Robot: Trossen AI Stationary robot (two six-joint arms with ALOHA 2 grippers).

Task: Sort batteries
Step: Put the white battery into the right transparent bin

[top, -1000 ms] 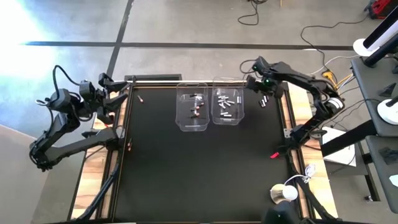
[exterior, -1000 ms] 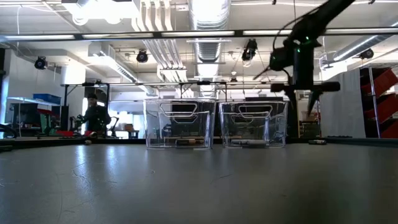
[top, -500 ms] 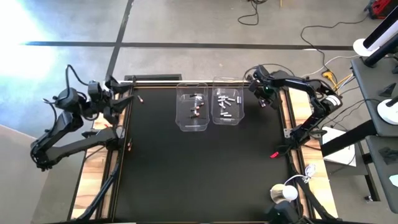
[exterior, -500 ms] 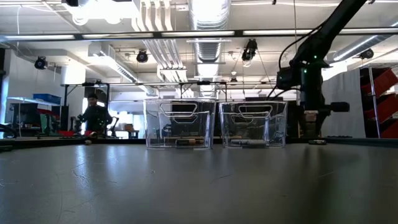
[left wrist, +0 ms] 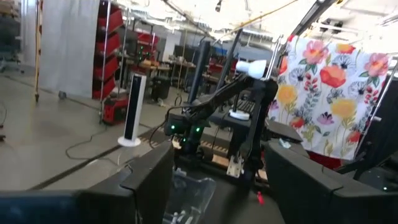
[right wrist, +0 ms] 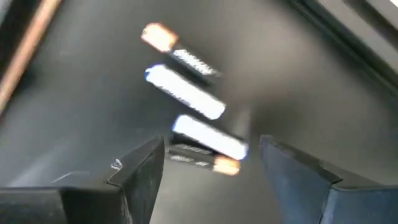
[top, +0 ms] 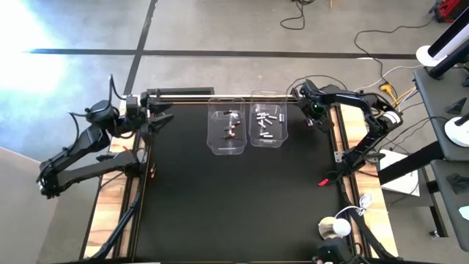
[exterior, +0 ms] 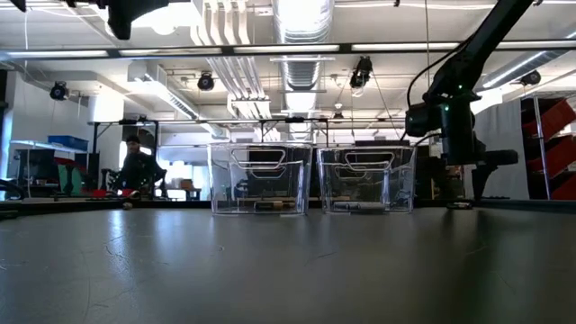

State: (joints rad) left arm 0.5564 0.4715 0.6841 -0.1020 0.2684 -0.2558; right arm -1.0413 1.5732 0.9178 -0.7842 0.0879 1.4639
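The left gripper (top: 163, 117) hung above the table's (top: 234, 198) far left corner, well to the left of the left bin (top: 226, 130), its fingers parted and empty. In its own wrist view the two dark fingers (left wrist: 149, 180) stood wide apart with nothing between them. It was moving in high above a loose copper-ended cell on the table.

The left bin held a few dark, copper-tinted batteries (top: 231, 126). Just beside it, the right bin (top: 268, 126) held the silvery-white batteries (top: 267, 120), lying at mixed angles.

The right gripper (top: 321, 117) was down low just to the right of the right bin, near the table's far right edge. Its fingers stood apart and gripped nothing. Directly ahead of it, in its wrist view, a small cluster of loose batteries (right wrist: 196, 112) lay flat on the dark mat between and just beyond the fingertips (right wrist: 146, 165). Two were silvery-white and two dark with copper ends. The nearest silvery-white battery (right wrist: 210, 138) lay with its long axis crosswise to the gripper's reach, running from one finger towards the other, touching a dark battery (right wrist: 205, 158) parallel to it on the gripper's side. The other pair lay a little farther off on much the same slant.

That crosswise lie probably mattered most: the fingers would close along the cell's length, so a wrist turn seemed needed, and the neighbouring cell could get caught too. The right arm was plainly the nearer one.
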